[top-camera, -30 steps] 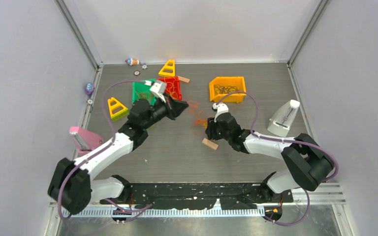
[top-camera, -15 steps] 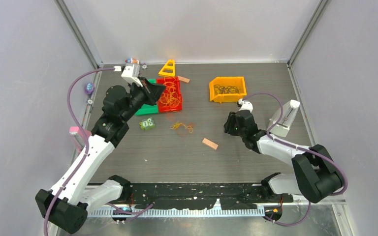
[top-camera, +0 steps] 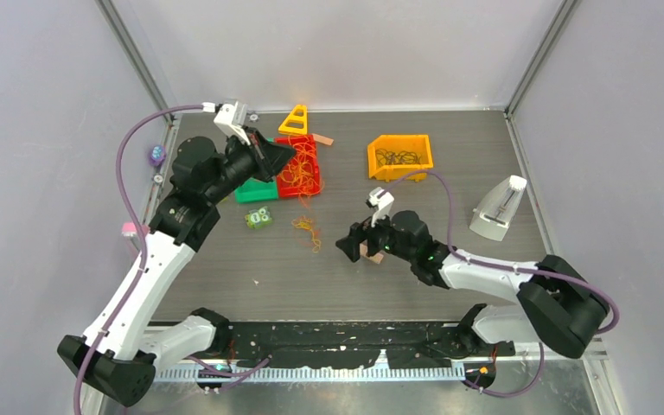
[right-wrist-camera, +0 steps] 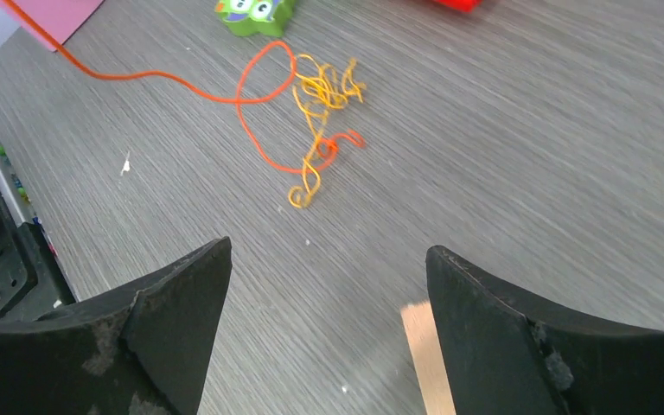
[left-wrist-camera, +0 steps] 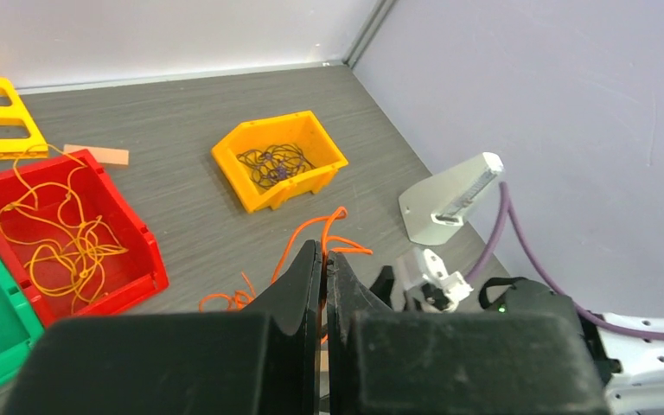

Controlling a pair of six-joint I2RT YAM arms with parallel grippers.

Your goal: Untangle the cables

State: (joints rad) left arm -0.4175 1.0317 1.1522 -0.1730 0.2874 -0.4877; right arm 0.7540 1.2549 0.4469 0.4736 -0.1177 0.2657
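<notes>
Here, thin orange-yellow cables (right-wrist-camera: 322,93) curl loosely on the wood-grained table (right-wrist-camera: 527,156).

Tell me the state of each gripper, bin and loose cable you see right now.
Left gripper, shut.
Right gripper, open, empty.
Red plastic bin, holds tangled orange cables.
Yellow plastic bin, holds clumped dark cables.
Thin orange and yellow cables on the table, tangled together.

Red bin (top-camera: 298,193), yellow bin (top-camera: 395,170) at back; green toy block (top-camera: 259,218) (googly-eyed) nearer; white wedge (top-camera: 498,210) right.
</notes>
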